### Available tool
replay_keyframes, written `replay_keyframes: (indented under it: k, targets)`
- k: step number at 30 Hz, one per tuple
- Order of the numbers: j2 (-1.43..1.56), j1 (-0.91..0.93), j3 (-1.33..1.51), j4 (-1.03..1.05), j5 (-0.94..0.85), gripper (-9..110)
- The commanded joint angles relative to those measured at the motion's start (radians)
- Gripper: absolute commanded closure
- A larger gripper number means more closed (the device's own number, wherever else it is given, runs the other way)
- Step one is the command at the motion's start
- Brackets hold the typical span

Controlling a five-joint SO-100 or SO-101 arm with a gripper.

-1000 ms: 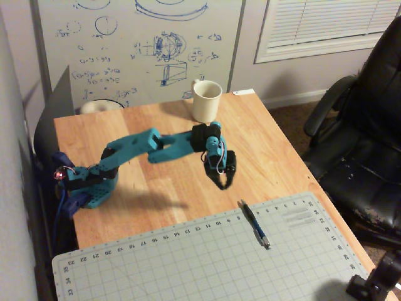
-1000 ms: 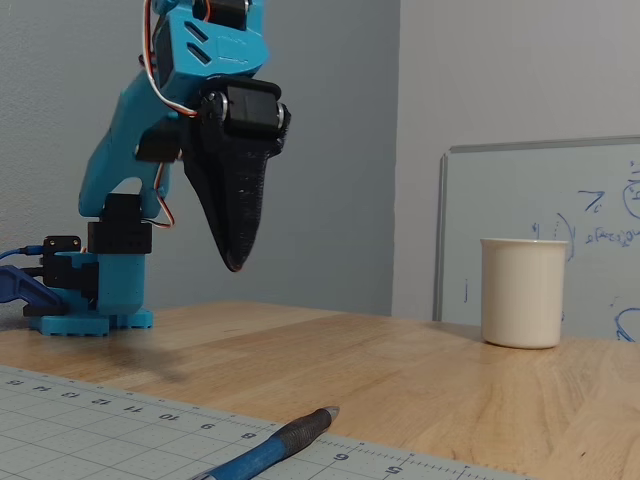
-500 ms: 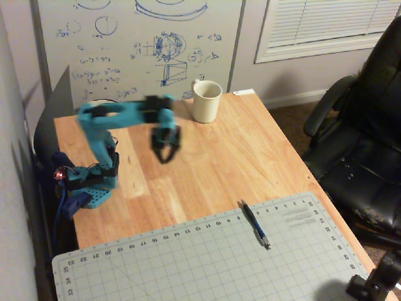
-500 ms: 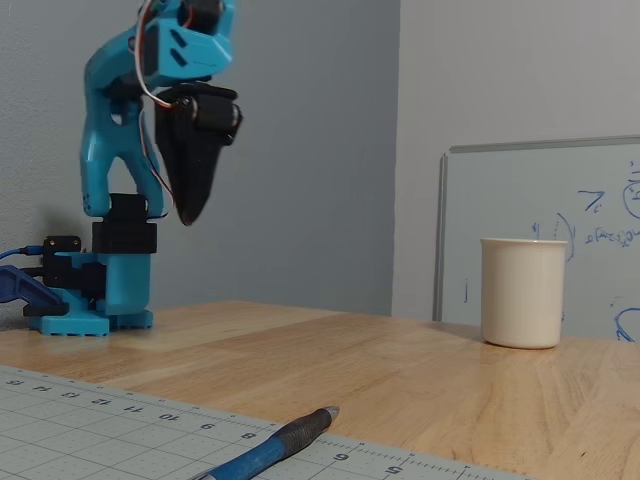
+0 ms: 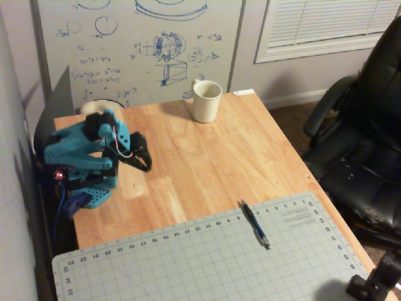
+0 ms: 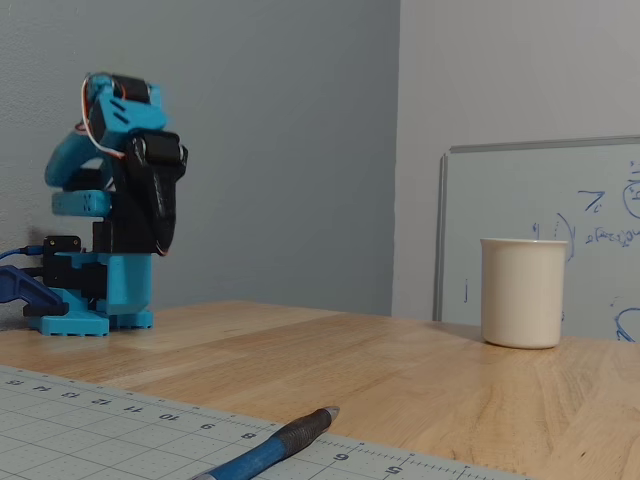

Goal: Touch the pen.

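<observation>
The arm (image 5: 94,153) sat folded at the far left corner of the worktop (image 5: 188,163) in the overhead view, its gripper (image 5: 143,162) tucked low and pointing down just in front of the base. This looked like a rest pose, with nothing yet reached for. The gripper held nothing, and its fingers seemed drawn together in both views, though the dark plastic made the tips hard to separate (in the fixed view it hung as one black wedge (image 6: 160,235)).

The pen (image 5: 255,224) lay well apart from the arm, on the upper right part of the mat (image 5: 188,263), slanting from upper left to lower right in the overhead view. In the fixed view it showed at the bottom edge (image 6: 275,448), its dark tip towards the mug. It lay flat and free, probably so that a plain downward touch would do.

The mug (image 5: 206,101) stood upright at the back edge of the worktop, near the whiteboard (image 5: 138,44), and off any straight line from gripper to pen. A chair (image 5: 360,144) stood beside the worktop on the right, clear of it. Bare wood lay between arm and pen, so I judged the way open; the reach itself, long for a small arm, seemed the only difficulty.
</observation>
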Motion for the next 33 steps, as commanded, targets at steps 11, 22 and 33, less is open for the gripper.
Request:
replay_keyframes:
  k: [11,22,33]
  targets:
    - [0.112,-0.008,0.173,-0.146,0.008,101]
    - [-0.150,-0.017,-0.172,-0.213,-0.003,101]
    - [-1.026,-0.163,-0.951,-0.215,0.011,101]
